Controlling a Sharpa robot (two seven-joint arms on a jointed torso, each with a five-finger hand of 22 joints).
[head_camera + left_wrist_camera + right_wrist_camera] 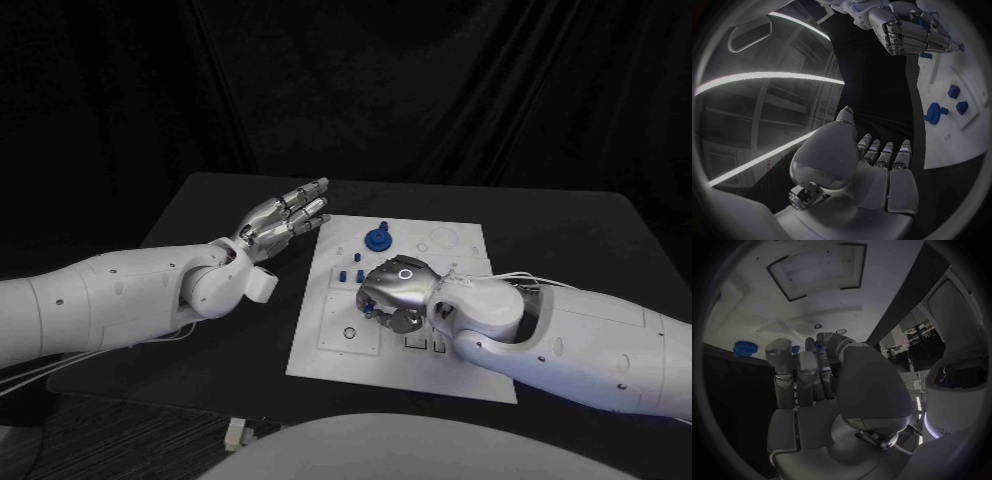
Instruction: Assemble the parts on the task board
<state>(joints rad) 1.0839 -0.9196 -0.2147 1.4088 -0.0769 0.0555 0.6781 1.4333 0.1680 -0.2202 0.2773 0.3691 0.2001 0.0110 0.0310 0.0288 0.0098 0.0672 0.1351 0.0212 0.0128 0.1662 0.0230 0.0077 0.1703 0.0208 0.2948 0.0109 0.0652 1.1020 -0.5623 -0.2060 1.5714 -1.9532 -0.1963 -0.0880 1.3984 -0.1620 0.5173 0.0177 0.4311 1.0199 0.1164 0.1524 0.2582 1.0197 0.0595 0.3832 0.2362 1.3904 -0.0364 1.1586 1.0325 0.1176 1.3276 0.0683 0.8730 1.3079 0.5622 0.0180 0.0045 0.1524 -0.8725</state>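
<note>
The right robot hand [397, 290] hangs low over the middle of the board [325, 345], palm down, its fingers curled in; the right wrist view shows something small and blue [821, 346] at its fingertips, but whether the hand grips it cannot be told. The left wrist view shows the same hand [907, 27] from the side, knuckles bent over the board's white surface [954, 135]. The left robot hand [286, 217] is raised off the table [577, 235] just beside the board's far left corner, its fingers [879, 152] straight and slightly apart, holding nothing. On the board, a round blue part with a short stem [378, 238] stands near the far edge, beyond the right hand. A few small blue parts [346, 275] sit just left of the right hand, between it and the board's left edge. In the left wrist view the round part [933, 113] lies near two small blue blocks [954, 92]. The board lies flat on the black table, between the two arms.
</note>
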